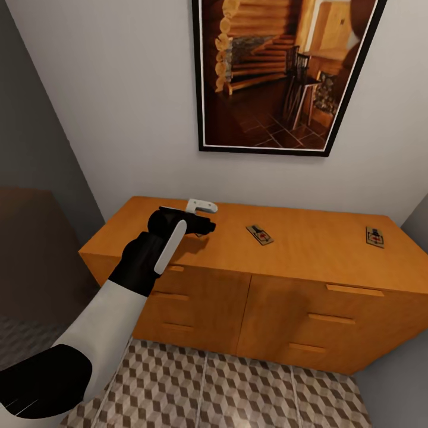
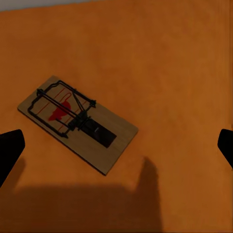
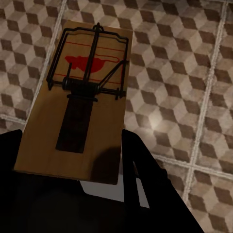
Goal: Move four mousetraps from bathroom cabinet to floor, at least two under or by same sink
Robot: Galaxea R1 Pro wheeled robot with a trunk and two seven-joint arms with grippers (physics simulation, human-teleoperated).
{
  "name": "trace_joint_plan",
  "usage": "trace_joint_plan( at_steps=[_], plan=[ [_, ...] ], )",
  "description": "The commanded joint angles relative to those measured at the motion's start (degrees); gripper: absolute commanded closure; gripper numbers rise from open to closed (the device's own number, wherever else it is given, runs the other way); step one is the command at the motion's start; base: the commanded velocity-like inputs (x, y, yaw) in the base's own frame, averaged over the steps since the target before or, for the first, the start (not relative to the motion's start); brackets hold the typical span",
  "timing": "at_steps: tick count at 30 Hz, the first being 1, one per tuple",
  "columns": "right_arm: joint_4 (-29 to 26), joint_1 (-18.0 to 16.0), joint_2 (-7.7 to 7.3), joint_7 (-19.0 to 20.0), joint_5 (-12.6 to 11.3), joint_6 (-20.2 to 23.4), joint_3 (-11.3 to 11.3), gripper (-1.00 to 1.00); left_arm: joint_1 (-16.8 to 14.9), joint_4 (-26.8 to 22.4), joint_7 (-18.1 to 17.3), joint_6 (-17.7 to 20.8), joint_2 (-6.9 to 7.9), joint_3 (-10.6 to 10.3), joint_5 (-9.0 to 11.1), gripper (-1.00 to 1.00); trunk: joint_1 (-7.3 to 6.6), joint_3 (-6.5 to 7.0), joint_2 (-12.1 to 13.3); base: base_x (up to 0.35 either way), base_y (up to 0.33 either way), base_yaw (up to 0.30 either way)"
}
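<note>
We face a pale wall (image 1: 119, 107) with a large black-framed picture (image 1: 279, 71) of a log-house interior hanging on it. Below stands the cabinet (image 1: 285, 315), a wide orange-brown sideboard with drawer fronts and slim bar handles, its back edge against the wall. Its left end sits near a dark grey wall (image 1: 30, 178), its right end close to another grey surface, so there is little room at either side. In front lies the bathroom floor (image 1: 238, 386), cube-patterned tiles with pale grout lines, open along the cabinet's front.

The cabinet top is broad and mostly bare. Our left arm (image 1: 113, 321) reaches over the front left part of it, and the left gripper (image 1: 205, 223) hangs above the top, jaws spread wide; in the left wrist view its dark fingertips (image 2: 10, 150) stand at the two sides of the picture with nothing between them. One mousetrap (image 2: 77, 122) lies flat under it on the wood, well inside the edges; from the head view it (image 1: 260, 234) is mostly hidden by the gripper, and a second one sits near the middle of the top. A third mousetrap (image 1: 374, 236) lies near the right end, close to the back right corner.

The right gripper (image 3: 73, 179) is clamped on a fourth mousetrap (image 3: 77, 102), held by its plain end above the floor tiles (image 3: 184, 77).

Each trap carries a red mark; we can read no writing on them.
</note>
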Motion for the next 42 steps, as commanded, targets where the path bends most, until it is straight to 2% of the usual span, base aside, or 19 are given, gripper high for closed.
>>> trace_joint_plan(
  at_steps=[1, 11, 42],
  plan=[
    [0.0, 0.0, 0.05, 0.6, -0.8, -0.1, 0.4, 1.00, 0.0, 0.0, 0.6, 0.2, 0.00, -0.1, 0.7, -1.00, 0.00, -0.05, 0.0, 0.000, 0.000, 0.000],
    [0.0, 0.0, 0.67, 0.5, -0.8, -0.1, 0.4, 1.00, 0.0, -0.1, 0.6, 0.3, 0.08, 0.0, 0.9, -1.00, 0.00, -0.05, 0.0, 0.000, 0.000, 0.000],
    [0.0, 0.0, 0.74, 0.5, -0.8, -0.1, 0.4, 1.00, 0.0, -2.1, 0.6, 0.4, 0.52, 0.0, 0.9, -1.00, 0.00, -0.05, 0.0, 0.000, 0.000, 0.000]
  ],
)
